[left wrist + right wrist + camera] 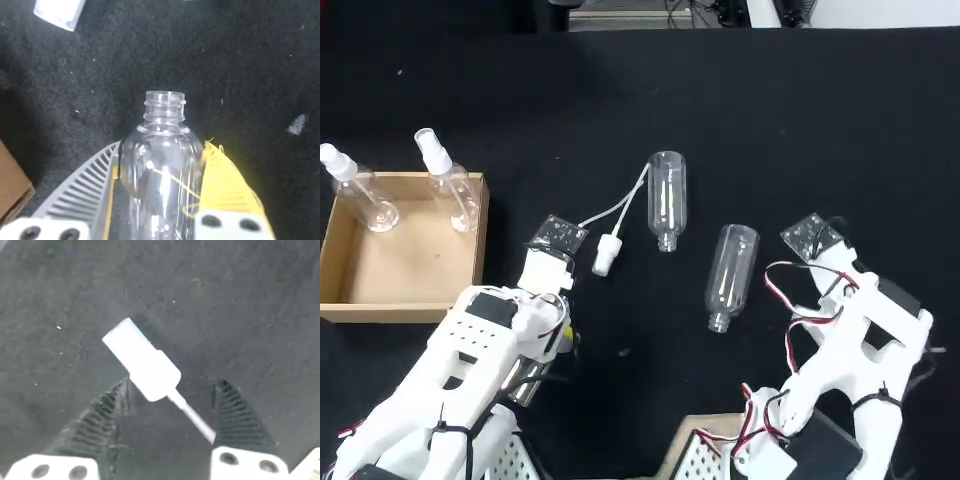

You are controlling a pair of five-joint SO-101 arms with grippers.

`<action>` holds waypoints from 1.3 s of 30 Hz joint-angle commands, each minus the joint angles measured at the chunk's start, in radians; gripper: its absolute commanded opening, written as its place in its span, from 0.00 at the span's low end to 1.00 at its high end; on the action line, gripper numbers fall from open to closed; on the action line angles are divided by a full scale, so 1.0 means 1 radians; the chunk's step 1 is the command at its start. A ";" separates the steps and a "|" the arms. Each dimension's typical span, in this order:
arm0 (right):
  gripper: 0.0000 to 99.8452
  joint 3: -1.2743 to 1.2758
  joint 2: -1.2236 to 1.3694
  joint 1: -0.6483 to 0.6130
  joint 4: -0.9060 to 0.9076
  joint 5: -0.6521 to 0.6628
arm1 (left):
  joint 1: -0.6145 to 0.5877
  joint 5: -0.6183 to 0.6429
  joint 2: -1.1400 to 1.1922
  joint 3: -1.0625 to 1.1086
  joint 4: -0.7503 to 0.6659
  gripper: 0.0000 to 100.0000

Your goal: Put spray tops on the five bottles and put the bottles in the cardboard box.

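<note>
High view: left arm [470,370] hunches at lower left and right arm [850,350] at lower right, with the cardboard box [390,312] at the left edge and two bare bottles [666,200] lying mid-frame. Left wrist view: left gripper [164,145] clamps an open-necked bottle [162,170] at centre. Right wrist view: right gripper [171,386] is spread wide, a spray top [142,360] mid-frame with its tube between the fingers.

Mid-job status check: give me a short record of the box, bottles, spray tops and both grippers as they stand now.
box: cardboard box at the table's left side
capped bottles: two, in the box, spray tops on
uncapped bottles: two, lying on the black mat, necks open
left gripper: shut on a fifth bottle, no top on it
right gripper: open, a spray top between its fingers, apparently resting on the mat
loose spray top: with its tube, beside one lying bottle
</note>
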 commanded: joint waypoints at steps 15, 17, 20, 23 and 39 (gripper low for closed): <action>0.19 0.019 0.004 -0.114 -0.031 0.245 | -0.013 -0.006 0.005 0.015 -0.005 0.03; 0.15 0.019 0.004 -0.112 -0.031 0.261 | -0.013 -0.006 0.005 0.015 -0.003 0.03; 0.14 0.021 0.005 -0.091 -0.031 0.318 | -0.013 -0.006 0.005 0.015 0.002 0.03; 0.18 0.021 0.005 -0.064 -0.031 0.359 | -0.013 -0.006 0.005 0.015 0.009 0.03; 0.19 0.070 0.130 -0.041 -0.199 0.396 | -0.013 -0.006 0.005 0.015 0.009 0.03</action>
